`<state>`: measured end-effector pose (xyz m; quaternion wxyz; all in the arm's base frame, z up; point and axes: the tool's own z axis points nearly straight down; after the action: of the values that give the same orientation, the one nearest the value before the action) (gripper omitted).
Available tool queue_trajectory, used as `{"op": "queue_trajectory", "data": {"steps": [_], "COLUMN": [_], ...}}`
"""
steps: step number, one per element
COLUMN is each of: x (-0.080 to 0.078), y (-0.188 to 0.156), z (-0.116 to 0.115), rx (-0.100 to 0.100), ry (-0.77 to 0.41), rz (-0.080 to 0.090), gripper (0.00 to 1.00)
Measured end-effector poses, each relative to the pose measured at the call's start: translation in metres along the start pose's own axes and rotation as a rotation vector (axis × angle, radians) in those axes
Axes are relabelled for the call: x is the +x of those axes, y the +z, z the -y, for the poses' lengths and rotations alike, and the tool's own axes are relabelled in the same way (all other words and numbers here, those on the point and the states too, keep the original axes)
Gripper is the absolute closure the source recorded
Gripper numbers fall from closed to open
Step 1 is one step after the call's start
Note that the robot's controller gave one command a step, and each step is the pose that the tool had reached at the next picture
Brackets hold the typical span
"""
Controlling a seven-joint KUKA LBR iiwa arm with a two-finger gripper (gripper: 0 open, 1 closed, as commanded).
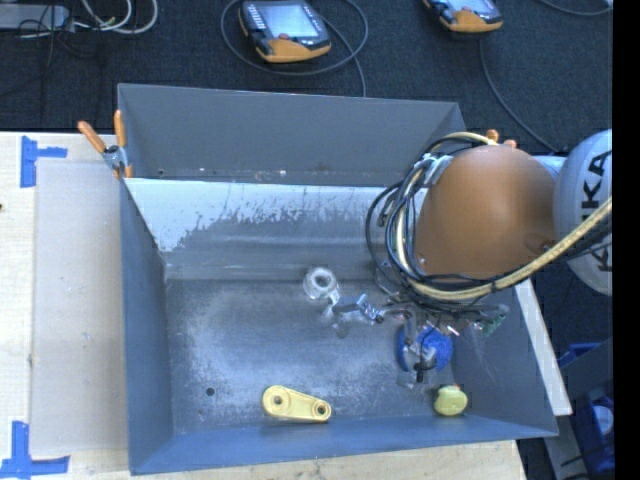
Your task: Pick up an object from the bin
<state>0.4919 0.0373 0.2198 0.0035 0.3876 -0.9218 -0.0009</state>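
My gripper (418,366) hangs low over the bin's front right part, under the orange dome and its cables. Right at it lies a small blue thing (436,346), partly hidden by the gripper; whether it is gripped I cannot tell. A yellow-green ball (450,400) rests just in front of the gripper, near the bin's front right corner. A small silvery, clear piece (350,313) lies on the floor a little to the gripper's left.
A small clear cup (320,283) stands near the middle of the bin floor. A flat yellow piece with a hole (296,405) lies by the front wall. The arm and dome cover the bin's right side.
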Motion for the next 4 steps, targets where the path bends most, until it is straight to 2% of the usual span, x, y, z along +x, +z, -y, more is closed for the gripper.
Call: {"op": "queue_trajectory", "data": {"steps": [1,2,3,4], "x": [-0.073,-0.059,-0.073,-0.075], "y": [0.093,0.123,0.152,0.148], "z": [-0.042,-0.052,-0.095,-0.09], "rx": [-0.006,-0.012,-0.018,-0.006], "ry": [-0.251,-0.858,-0.914,-0.909], "rz": [-0.003,-0.003,-0.005,0.0], "gripper": [0.0,0.0,0.0,1.0]}}
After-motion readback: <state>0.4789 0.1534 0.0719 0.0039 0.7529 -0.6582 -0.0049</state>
